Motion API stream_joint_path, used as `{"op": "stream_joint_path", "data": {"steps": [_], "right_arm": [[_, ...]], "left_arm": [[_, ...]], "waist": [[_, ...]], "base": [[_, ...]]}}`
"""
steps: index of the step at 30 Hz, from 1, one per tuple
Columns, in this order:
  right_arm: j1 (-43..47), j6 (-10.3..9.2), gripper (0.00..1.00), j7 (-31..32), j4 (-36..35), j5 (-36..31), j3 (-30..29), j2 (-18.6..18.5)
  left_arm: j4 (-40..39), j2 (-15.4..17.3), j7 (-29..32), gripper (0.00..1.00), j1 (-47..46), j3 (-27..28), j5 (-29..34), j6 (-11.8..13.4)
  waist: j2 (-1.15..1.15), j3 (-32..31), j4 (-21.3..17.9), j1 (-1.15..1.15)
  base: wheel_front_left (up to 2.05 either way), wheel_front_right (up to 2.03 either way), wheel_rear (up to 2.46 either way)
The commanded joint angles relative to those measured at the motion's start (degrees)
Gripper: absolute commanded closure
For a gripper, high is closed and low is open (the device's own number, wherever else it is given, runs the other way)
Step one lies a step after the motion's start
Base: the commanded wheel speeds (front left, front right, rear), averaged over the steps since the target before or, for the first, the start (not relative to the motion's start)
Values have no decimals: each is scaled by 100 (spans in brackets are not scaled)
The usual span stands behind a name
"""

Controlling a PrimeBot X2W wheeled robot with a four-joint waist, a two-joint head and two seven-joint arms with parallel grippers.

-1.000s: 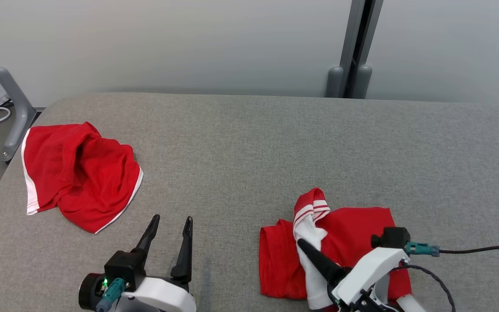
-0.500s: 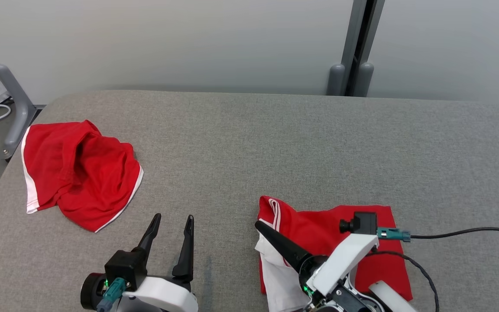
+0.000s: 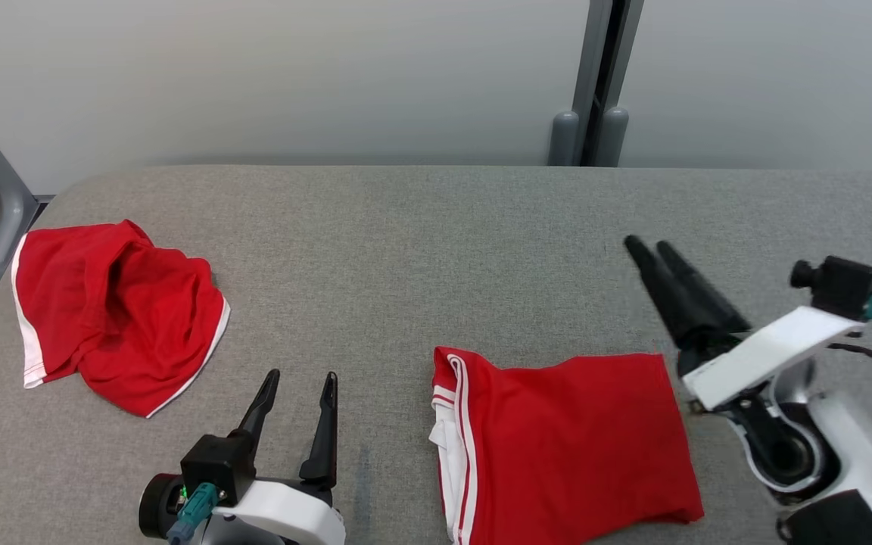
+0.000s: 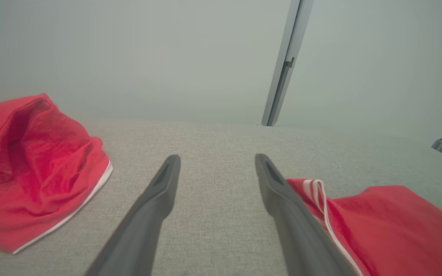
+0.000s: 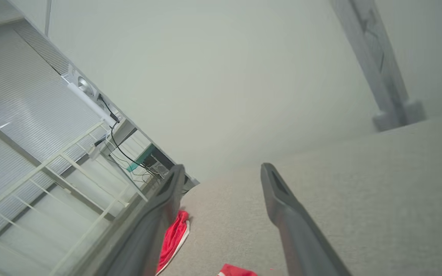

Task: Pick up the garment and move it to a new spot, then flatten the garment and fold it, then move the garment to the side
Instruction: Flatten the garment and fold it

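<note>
Garment (image 3: pixel 565 439) first: from my seat I see it lying folded into a rough rectangle on the grey padded table (image 3: pixel 421 250), at the near edge and right of centre, between the two arms. It is red, with white stripes and a bit of white cloth showing along its left edge, and its top face is fairly smooth. The right gripper (image 3: pixel 646 244) is just beyond the garment's far right corner, fingers slanting up and to the left in the head view, apart from the cloth. In the head view its two fingers nearly overlap, but its own wrist camera shows the right gripper (image 5: pixel 222 166) with the fingers spread wide and nothing between them, only table and wall beyond. The left gripper (image 3: pixel 301 376) sits at the near edge to the left of the garment, also spread and empty; through its wrist camera the striped edge of the garment (image 4: pixel 390 218) lies just beside its right-hand finger, whether touching I cannot tell. A second red garment (image 3: pixel 118 318), crumpled and white-trimmed, lies near the table's left end, well apart from the folded one. A grey post (image 3: pixel 591 76) stands behind the table against the pale wall.
</note>
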Motion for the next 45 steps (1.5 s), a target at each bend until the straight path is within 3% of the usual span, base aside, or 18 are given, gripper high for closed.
{"op": "stream_joint_path", "data": {"steps": [1, 7, 10, 19, 27, 45], "right_arm": [[-33, 2, 0, -140, -74, -472, -93, -227], [268, 2, 0, -948, -279, -2757, -623, -981], [607, 2, 0, -1342, -234, -3872, -1044, -1092], [1359, 2, 0, -1695, -557, -5449, -2239, -496], [1969, 2, 0, -1689, -1172, -5921, -2782, 202], [2255, 1, 0, -1691, -1284, -6034, -2863, 410]], "left_arm": [[-32, 22, -24, 0, -94, 27, -1, 30], [-98, 22, -24, 0, -126, 26, -33, 13], [-185, 21, -24, 0, -127, 50, -21, -21], [-517, 20, -24, 0, 8, 139, 9, -10], [-1012, 24, -24, 0, 267, 250, -63, 262], [-1356, 21, -24, 0, 543, 317, 89, 357]], "waist": [[0, 5, -25, 0], [0, 41, -85, 0], [0, 49, -129, 0], [0, 73, -242, 0], [0, 21, -281, 0], [0, -17, -202, 0]], "base": [[0, 0, 0], [0, 0, 0], [0, 0, 0], [0, 0, 0], [0, 0, 0], [0, 0, 0]]}}
